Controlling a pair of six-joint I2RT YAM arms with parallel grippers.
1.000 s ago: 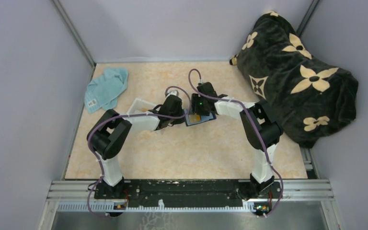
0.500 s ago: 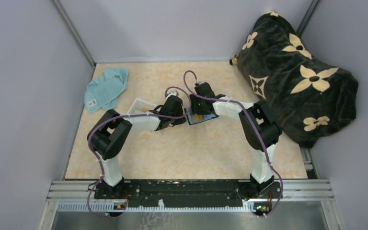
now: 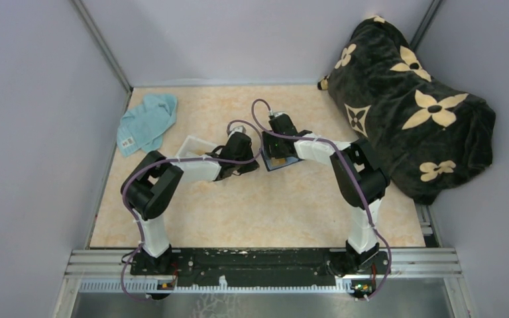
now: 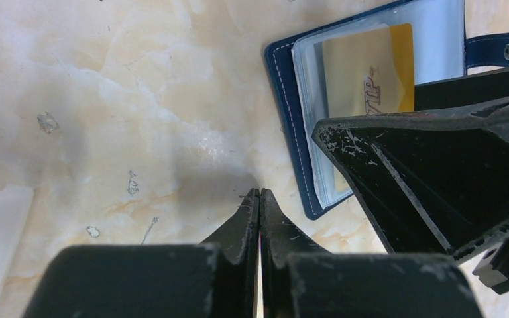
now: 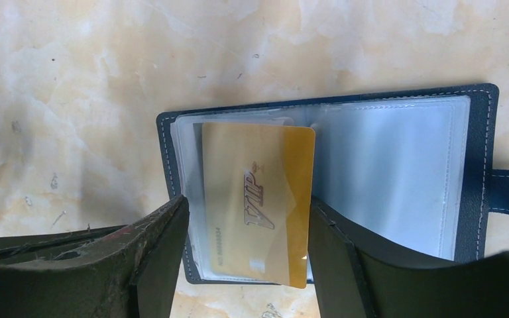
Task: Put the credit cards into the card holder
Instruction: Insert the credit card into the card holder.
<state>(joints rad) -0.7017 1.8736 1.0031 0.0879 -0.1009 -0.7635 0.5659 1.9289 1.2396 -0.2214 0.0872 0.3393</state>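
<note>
Card holder (image 5: 384, 185) lies open mid-table beneath your right gripper (image 5: 245, 222). Around it: flowered dark blanket (image 3: 414, 106) at 2 o'clock, teal cloth (image 3: 147, 122) at 10, clear tray (image 3: 191, 145) at 9. Your left gripper (image 4: 259, 199), pinched shut on nothing, crowds its 9 o'clock edge. Right jaws stand wide astride a gold card (image 5: 255, 199) reading "VIP", partly sleeved.
</note>
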